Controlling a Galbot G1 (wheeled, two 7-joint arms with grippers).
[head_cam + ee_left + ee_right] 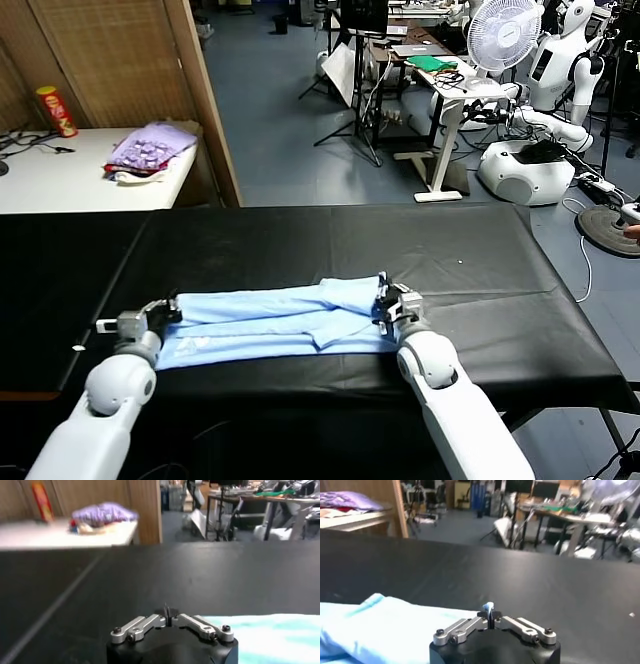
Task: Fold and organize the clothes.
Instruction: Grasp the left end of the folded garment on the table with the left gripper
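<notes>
One light-blue T-shirt (275, 322) flat on desk (480, 270); left gripper (168, 312) at nine o'clock, right gripper (388, 305) at three, fingers pinched shut on its edges.

The clothes (275, 318) are one pale light-blue T-shirt of thin fabric, folded lengthwise into a long narrow band. It lies flat across the near part of the black worktop (480, 270), running side to side. Its layers overlap with soft creases, and a small flap edge shows near the band's middle, toward its right end.
</notes>
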